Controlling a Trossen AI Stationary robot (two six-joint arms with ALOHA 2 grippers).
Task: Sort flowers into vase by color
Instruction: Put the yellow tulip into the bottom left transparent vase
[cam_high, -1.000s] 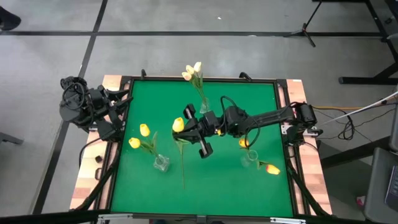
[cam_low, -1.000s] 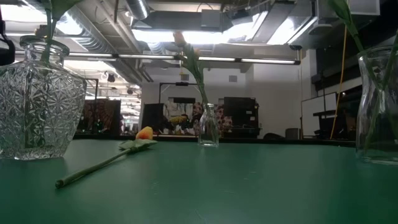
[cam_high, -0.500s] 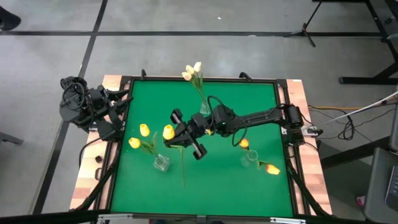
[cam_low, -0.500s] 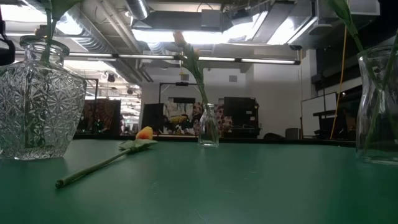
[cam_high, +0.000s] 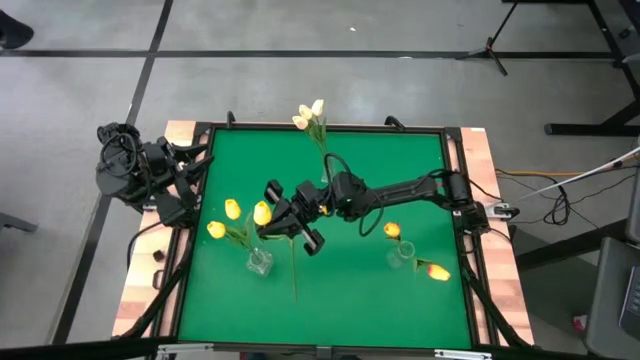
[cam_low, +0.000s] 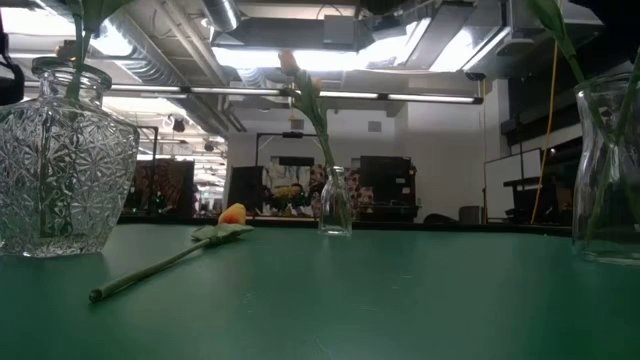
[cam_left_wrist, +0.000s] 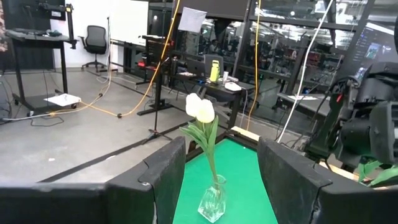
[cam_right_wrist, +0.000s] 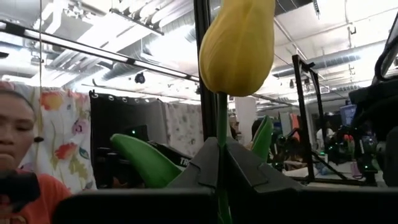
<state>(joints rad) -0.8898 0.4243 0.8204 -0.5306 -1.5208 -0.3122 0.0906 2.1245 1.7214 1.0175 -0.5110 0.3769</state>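
High view: the right arm reaches from the right edge across the green table (cam_high: 340, 290) toward its left half. The right gripper (cam_high: 283, 221) is pinched shut on the stem of a yellow tulip (cam_high: 262, 212), whose head sits just beside the two yellow tulips (cam_high: 224, 219) already standing in the cut-glass vase (cam_high: 259, 262) at front left; the stem of another tulip, lying on the table, points toward the near edge. A small bottle vase (cam_high: 327, 172) near the far edge holds creamy white tulips (cam_high: 310, 114). At front right, a clear vase (cam_high: 405, 256) has an orange-red and yellow tulip (cam_high: 392, 230) in it, and another one (cam_high: 438, 271) lies or leans just beside it. The left arm is folded back off the table's left edge, its left gripper (cam_high: 190, 170) over the rim.

Low view: the cut-glass vase (cam_low: 62, 165) stands at the left with a green stem rising from it, the bottle vase (cam_low: 335, 203) with a stem far back in the middle, and a tall clear vase (cam_low: 607, 170) at the right edge. An orange-headed tulip (cam_low: 190, 252) lies flat on the green surface, its stem pointing toward the camera. No gripper shows here.

Left wrist view: the two dark fingers (cam_left_wrist: 165, 177) stand well apart with nothing between them, and between them farther off are the white tulips (cam_left_wrist: 201, 111) in the bottle vase (cam_left_wrist: 211, 204).

Right wrist view: the fingers (cam_right_wrist: 208, 168) meet tightly on the green stem, and the yellow tulip head (cam_right_wrist: 236, 45) stands upright above them with a leaf on each side. A person is partly visible at the edge, probably seated beyond the table.
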